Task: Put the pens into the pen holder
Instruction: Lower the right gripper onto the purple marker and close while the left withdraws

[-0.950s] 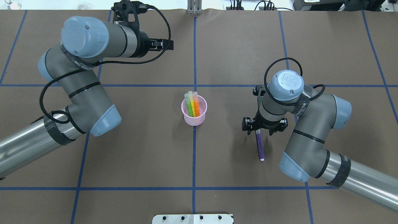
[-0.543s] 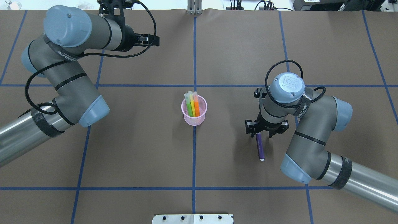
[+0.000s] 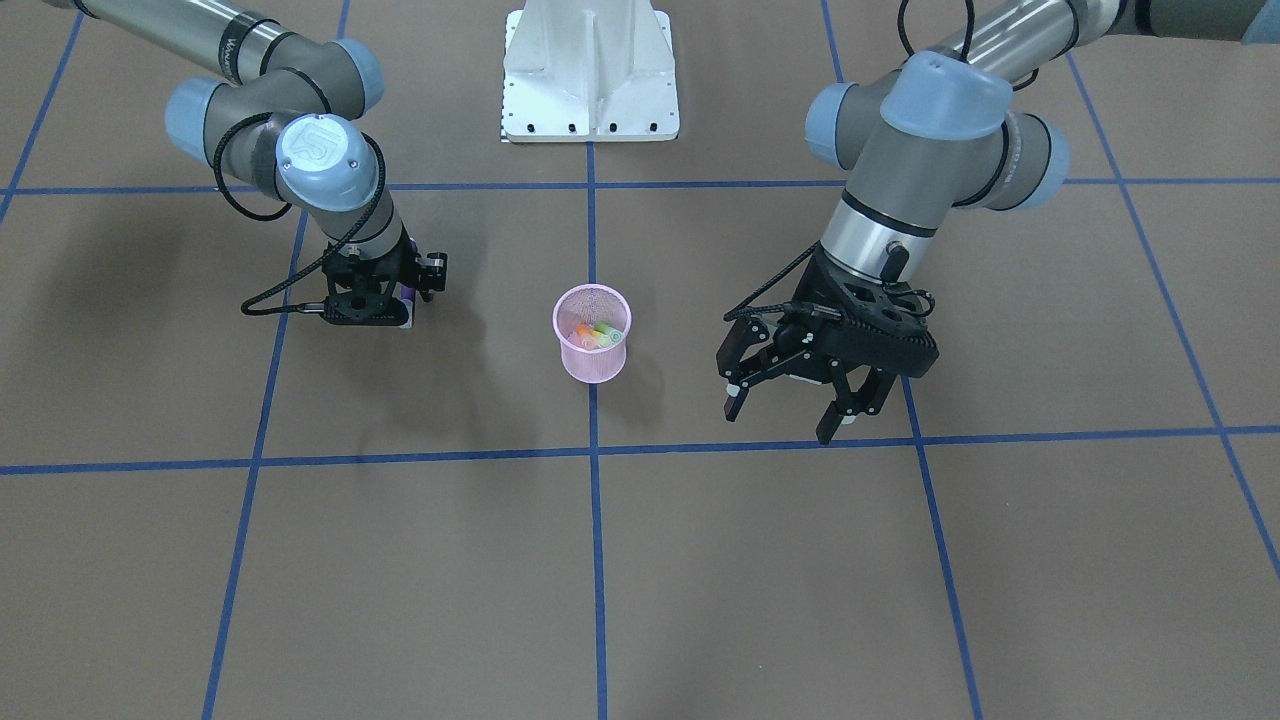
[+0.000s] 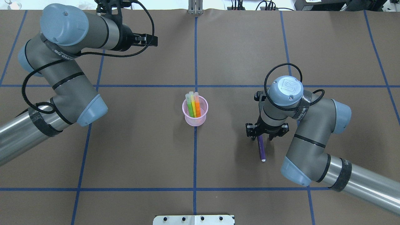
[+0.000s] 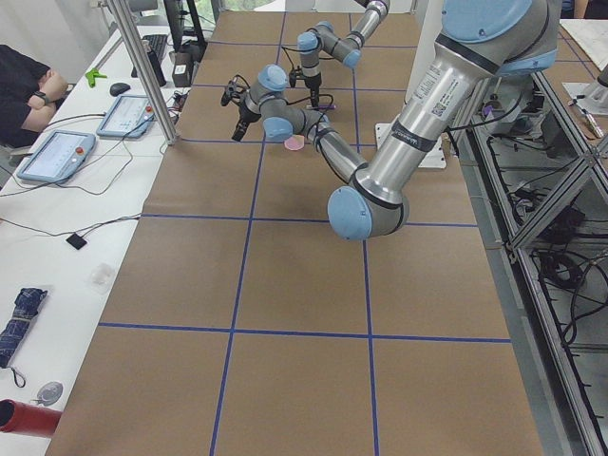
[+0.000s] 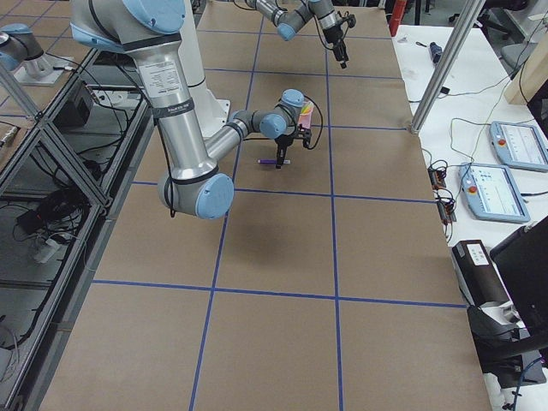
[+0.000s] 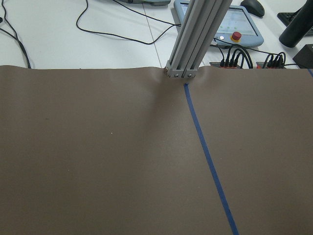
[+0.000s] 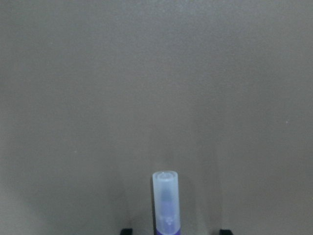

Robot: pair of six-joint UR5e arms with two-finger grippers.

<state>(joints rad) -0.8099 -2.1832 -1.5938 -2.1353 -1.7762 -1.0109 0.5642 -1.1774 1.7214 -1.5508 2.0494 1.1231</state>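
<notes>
right gripper: my right gripper [image 4: 265, 133] sits low over the table [image 4: 140, 140], right of centre in the overhead view. The fingers are spread, one on each side of the upper end of the purple pen [image 4: 261, 150], not clamped on it.
right wrist view: the pen's pale cap [image 8: 165, 196] pokes up from bottom centre. My fingertips [image 8: 126, 232] just show at the bottom edge on both sides, with a gap on each side (no contact that I can see).
purple pen: flat on the table, running from under my right gripper toward the lower edge of the overhead frame. It's well apart from the pen holder.
left gripper: my left gripper [image 3: 779, 425] is right of centre in the front-facing view, fingers wide apart with nothing between them. In the overhead view it's at upper left, near the table's far edge.
left wrist view: brown table, a blue tape line [image 7: 210, 166] and an aluminium post [image 7: 188, 39] at the table's edge, with a white desk, cables and other gear beyond.
pen holder: the pen holder [image 4: 195, 120] stands upright at centre of the overhead frame, on a blue tape line between my two grippers.
pens inside: green pen [image 4: 189, 107], yellow pen [image 4: 193, 109] and orange pen [image 4: 197, 107] stand side by side in it, caps above the rim.
arms: my right arm enters from the lower right of the overhead frame, my left from its left edge.
</notes>
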